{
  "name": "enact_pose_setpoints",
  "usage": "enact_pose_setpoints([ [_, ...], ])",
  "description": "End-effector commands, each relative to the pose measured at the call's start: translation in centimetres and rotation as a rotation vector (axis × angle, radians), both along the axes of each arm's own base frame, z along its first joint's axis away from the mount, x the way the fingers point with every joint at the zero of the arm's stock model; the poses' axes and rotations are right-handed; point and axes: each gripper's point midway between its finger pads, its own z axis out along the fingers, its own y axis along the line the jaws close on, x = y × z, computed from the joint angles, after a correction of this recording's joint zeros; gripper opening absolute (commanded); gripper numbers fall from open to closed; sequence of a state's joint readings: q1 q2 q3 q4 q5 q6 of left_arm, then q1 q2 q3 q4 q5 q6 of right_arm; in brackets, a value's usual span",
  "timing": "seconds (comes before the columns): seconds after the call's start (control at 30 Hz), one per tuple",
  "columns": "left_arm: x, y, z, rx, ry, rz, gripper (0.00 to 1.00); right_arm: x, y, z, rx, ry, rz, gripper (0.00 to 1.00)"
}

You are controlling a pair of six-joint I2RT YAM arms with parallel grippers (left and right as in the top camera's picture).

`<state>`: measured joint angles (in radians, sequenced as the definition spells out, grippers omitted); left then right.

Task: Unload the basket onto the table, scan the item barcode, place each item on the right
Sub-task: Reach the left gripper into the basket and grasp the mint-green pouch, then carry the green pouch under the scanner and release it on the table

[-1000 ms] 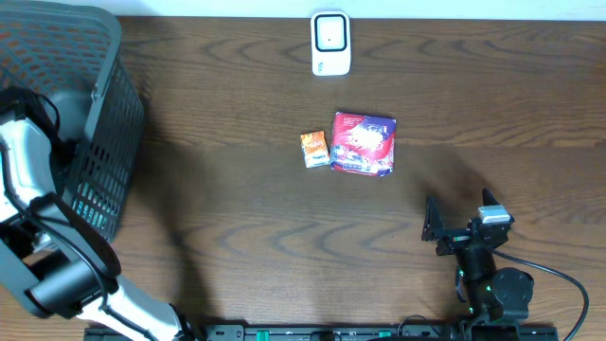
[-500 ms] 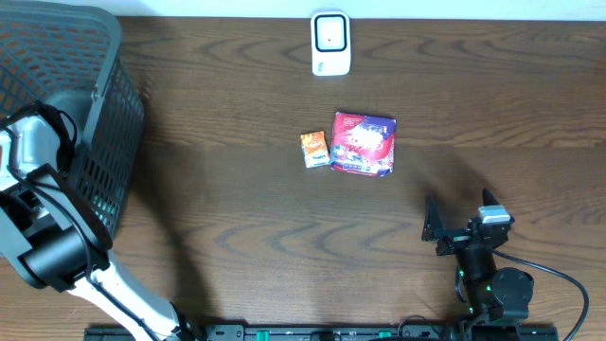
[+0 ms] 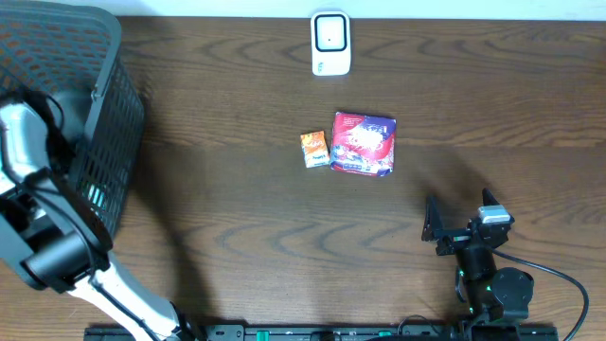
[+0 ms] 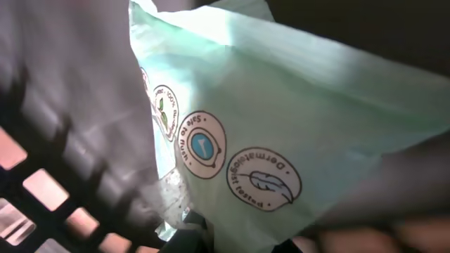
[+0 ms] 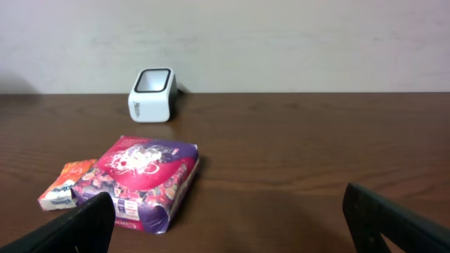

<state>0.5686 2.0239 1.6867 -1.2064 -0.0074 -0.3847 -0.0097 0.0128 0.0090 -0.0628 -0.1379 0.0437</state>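
– Overhead first. Largest thing on show?
– Dark wood table (image 3: 237,218). Next down, black mesh basket (image 3: 106,114) at the far left corner, cut off by the frame edge.
– Anything inside it?
– White-and-black left arm (image 3: 21,152), bent near the front edge, reaching up and over the basket rim. Tip hidden from above.
– Left wrist view, then. Task item?
– Soft mint-green pack (image 4: 295,119) of crinkled film, down in the basket against the grid wall. Tilted, filling most of the frame. Round printed seals toward the lower edge: a blue one reading "Safe to flush", a feather one, a leaf one half in shadow.
– State of the left gripper (image 4: 190,242)?
– Closed down tight, apparently pinching the pack's lower corner. Only a dark sliver of it visible at the bottom edge.
– And the right gripper (image 5: 228,211)?
– Spread wide, holding nothing. Low over the table at the front right, pointed toward the back wall.
– Smaller goods?
– Red-and-purple packet (image 3: 364,144), flat at mid-table. Then a white scanner (image 3: 330,43) at the back edge, well apart from the packet. Smallest, an orange box (image 3: 314,149) just beside the packet's left side.
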Motion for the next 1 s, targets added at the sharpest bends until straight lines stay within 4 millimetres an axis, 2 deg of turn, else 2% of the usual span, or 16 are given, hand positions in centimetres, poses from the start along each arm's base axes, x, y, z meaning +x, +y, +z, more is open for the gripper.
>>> enact_pose_setpoints([
  [0.0, 4.4, -1.2, 9.3, -0.008, -0.363, -0.026, 0.07, 0.0, 0.0, -0.1, -0.007, -0.001, 0.0, 0.99],
  [0.1, 6.2, -2.0, 16.1, 0.036, -0.613, -0.042, 0.07, 0.0, 0.0, -0.1, -0.007, -0.001, 0.0, 0.99],
  [0.23, 5.7, -2.6, 24.0, 0.154, -0.847, -0.018, 0.07, 0.0, 0.0, -0.1, -0.007, -0.001, 0.0, 0.99],
  [0.3, 4.9, -3.6, 27.8, 0.213, -0.95, -0.051, 0.07, 0.0, 0.0, -0.1, -0.007, -0.001, 0.0, 0.99],
  [0.37, 4.2, -5.3, 30.7, 0.246, -1.028, -0.089, 0.07, 0.0, 0.0, -0.1, -0.007, -0.001, 0.0, 0.99],
  [0.43, 3.7, -8.0, 33.3, 0.251, -1.108, -0.16, 0.07, 0.0, 0.0, -0.1, -0.007, -0.001, 0.0, 0.99],
  [0.5, 3.8, -11.1, 34.7, 0.238, -1.158, -0.274, 0.07, 0.0, 0.0, -0.1, -0.007, -0.001, 0.0, 0.99],
  [0.6, 4.6, -17.2, 35.4, 0.226, -1.19, -0.567, 0.07, 0.0, 0.0, -0.1, -0.007, -0.001, 0.0, 0.99],
  [0.7, 5.4, -24.2, 33.9, 0.158, -1.171, -0.844, 0.07, 0.0, 0.0, -0.1, -0.007, -0.001, 0.0, 0.99],
  [0.77, 5.7, -28.2, 32.3, 0.097, -1.143, -0.96, 0.07, 0.0, 0.0, -0.1, -0.007, -0.001, 0.0, 0.99],
  [0.83, 5.9, -31.5, 30.3, 0.057, -1.092, -1.034, 0.07, 0.0, 0.0, -0.1, -0.007, -0.001, 0.0, 0.99],
  [0.87, 6.2, -33.5, 28.6, 0.043, -1.041, -1.08, 0.07, 0.0, 0.0, -0.1, -0.007, -0.001, 0.0, 0.99],
  [0.97, 7.0, -36.5, 24.7, 0.057, -0.919, -1.15, 0.07, 0.0, 0.0, -0.1, -0.007, -0.001, 0.0, 0.99],
])
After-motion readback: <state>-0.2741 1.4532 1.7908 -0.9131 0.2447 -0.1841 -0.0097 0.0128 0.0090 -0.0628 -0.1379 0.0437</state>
